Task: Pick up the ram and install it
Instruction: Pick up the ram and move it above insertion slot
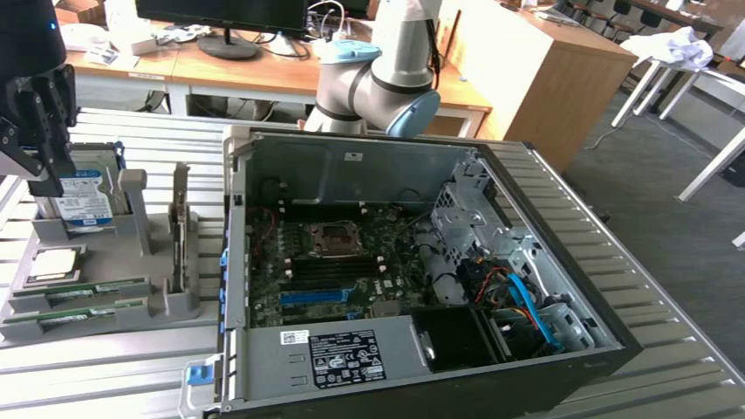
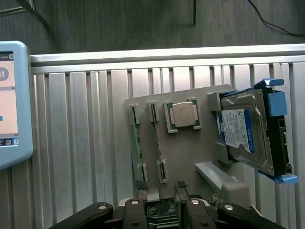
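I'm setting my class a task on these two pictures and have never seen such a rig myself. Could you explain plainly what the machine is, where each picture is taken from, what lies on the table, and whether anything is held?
The machine is a single robot arm ending in a two-fingered gripper. One picture comes from a camera standing off the arm. The other comes from a camera on its wrist, looking past the gripper. On the ribbed metal table sits an open computer case, with its motherboard showing. Beside it, at the exterior view's left, a grey holder carries the ram, which is two thin green sticks, a square processor chip and a hard drive. The gripper hangs above the holder, open and holding nothing.
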Controlling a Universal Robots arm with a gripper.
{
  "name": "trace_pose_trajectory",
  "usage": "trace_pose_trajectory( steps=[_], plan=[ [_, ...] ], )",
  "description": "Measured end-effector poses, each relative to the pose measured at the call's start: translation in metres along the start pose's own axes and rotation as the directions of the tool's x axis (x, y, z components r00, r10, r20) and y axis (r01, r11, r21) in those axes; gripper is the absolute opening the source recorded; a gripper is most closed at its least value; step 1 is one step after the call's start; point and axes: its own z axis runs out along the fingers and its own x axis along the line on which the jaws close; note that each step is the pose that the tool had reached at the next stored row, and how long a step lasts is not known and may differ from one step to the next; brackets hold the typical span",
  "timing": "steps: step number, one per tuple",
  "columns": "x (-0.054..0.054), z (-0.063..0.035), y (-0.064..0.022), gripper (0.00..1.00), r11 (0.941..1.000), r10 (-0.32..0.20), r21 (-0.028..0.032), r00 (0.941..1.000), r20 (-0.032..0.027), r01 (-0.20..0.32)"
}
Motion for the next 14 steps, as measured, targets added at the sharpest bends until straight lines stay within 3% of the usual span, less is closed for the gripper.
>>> trace_pose_trajectory(
  steps=[14],
  plan=[
    [0.0002,0.0034,0.0,0.36,1.0,0.0,0.0,1.0,0.0,0.0]
  ],
)
